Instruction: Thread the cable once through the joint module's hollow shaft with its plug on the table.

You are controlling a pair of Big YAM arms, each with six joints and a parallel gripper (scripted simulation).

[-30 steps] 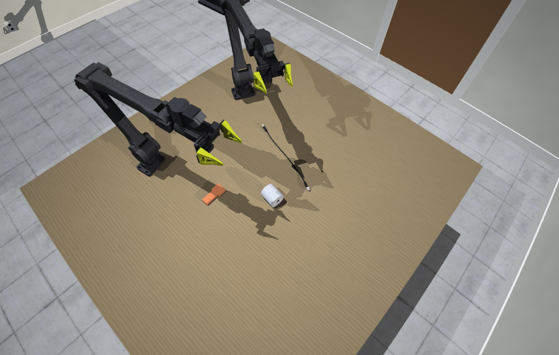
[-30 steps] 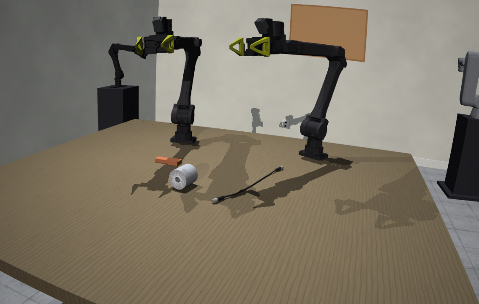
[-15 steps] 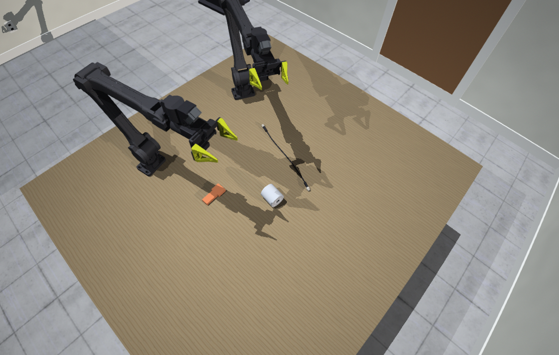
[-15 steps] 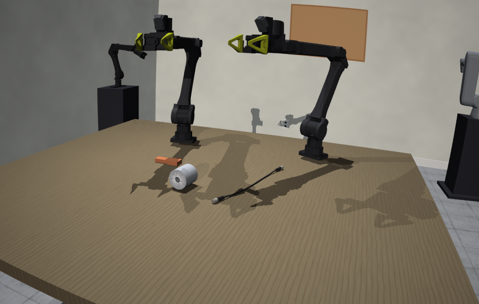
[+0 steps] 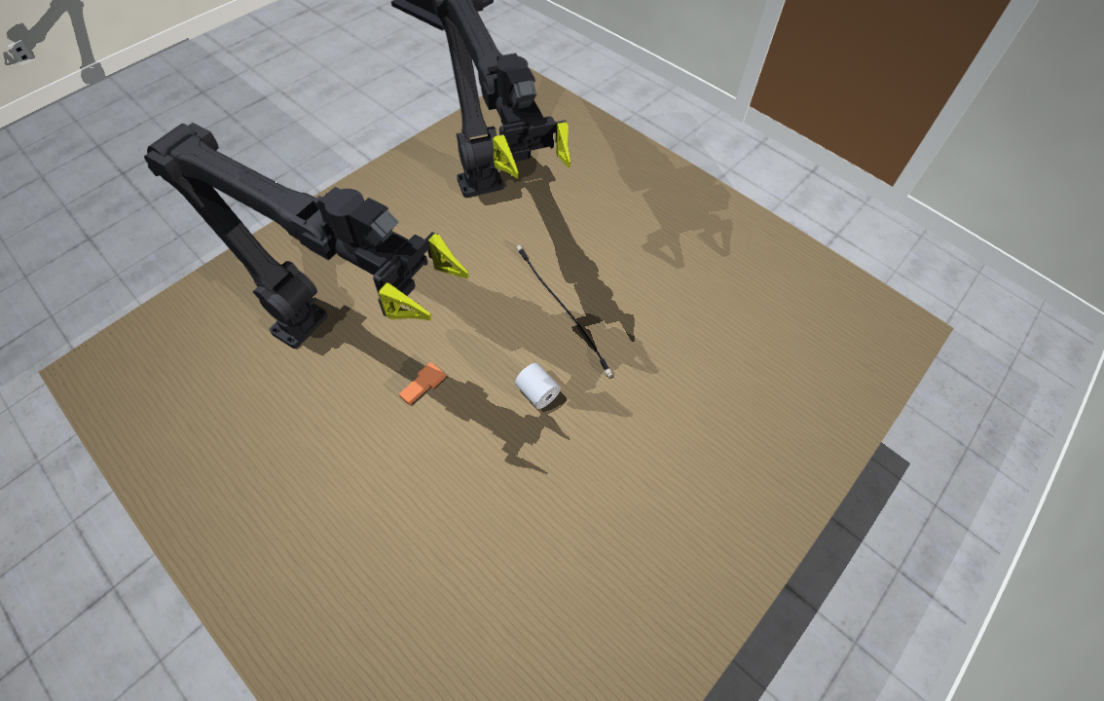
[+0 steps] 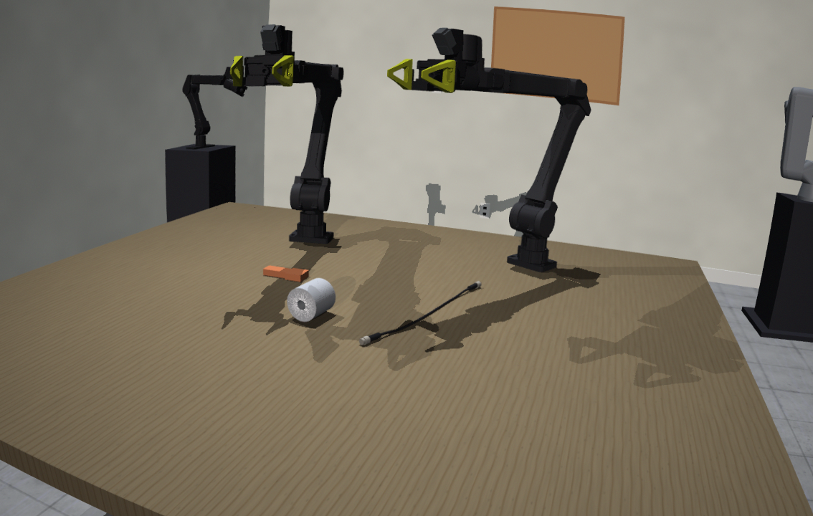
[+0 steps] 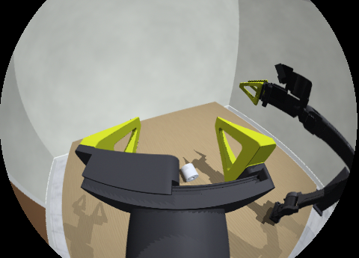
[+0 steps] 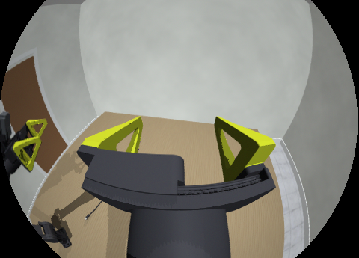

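Observation:
The white cylindrical joint module (image 5: 533, 382) (image 6: 322, 295) (image 7: 188, 172) lies on its side on the table (image 5: 452, 567) (image 6: 461, 436). One shaft opening faces the exterior view, with no cable in it. The black cable (image 5: 602, 363) (image 6: 472, 287) (image 8: 90, 214) lies nearly straight beside the module, apart from it. Both ends are pale metal; I cannot tell surely which is narrower. My left gripper (image 5: 541, 169) (image 6: 406, 73) (image 7: 177, 121) is open and empty, high above the table beyond the cable's far end. My right gripper (image 5: 447, 296) (image 6: 255, 69) (image 8: 178, 120) is open and empty, high up behind the module.
An orange block (image 5: 422, 384) (image 6: 284, 274) lies near the module, on the right arm's side. Both arm bases stand along the table's back. Arm shadows pass beside the module and cross part of the cable.

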